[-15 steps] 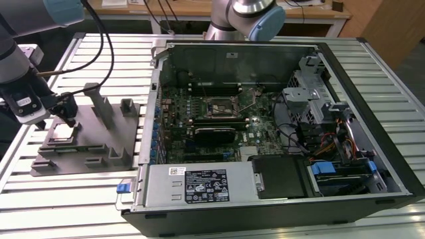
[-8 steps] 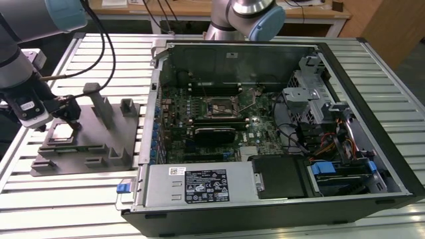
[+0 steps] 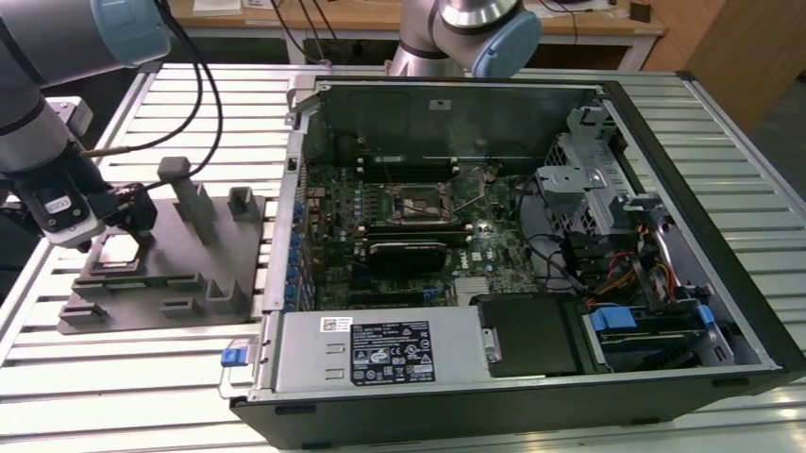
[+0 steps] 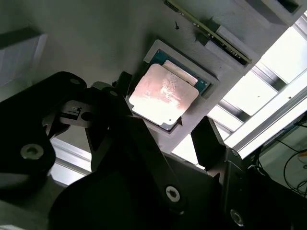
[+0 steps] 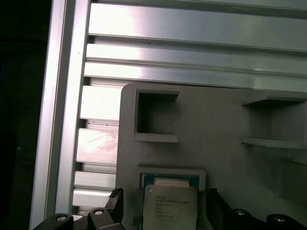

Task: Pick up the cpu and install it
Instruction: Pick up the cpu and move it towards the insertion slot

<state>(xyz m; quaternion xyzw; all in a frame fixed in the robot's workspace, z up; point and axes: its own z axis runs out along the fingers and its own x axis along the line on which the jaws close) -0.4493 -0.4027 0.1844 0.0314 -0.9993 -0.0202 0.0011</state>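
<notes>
The cpu point(image 4: 163, 93) is a small square chip with a silvery top, lying flat in a shallow pocket of the grey holder plate point(image 3: 176, 274). In the first wrist view the cpu point(image 5: 170, 206) sits between two dark fingers. My gripper point(image 3: 126, 222) hangs low over that pocket at the exterior view's left. In both wrist views the gripper point(image 4: 164, 106) point(image 5: 163, 196) is open, with one finger point(image 4: 120, 86) on each side of the chip and a gap on the other side. The motherboard socket point(image 3: 416, 200) lies inside the open computer case point(image 3: 705, 217).
The holder plate carries upright posts point(image 3: 189, 193) and other slots near my gripper. It rests on a slatted aluminium table point(image 3: 126, 377). The case holds a power supply point(image 3: 377, 349), drive cage point(image 3: 592, 198) and cables. A second arm's base point(image 3: 466, 38) stands behind the case.
</notes>
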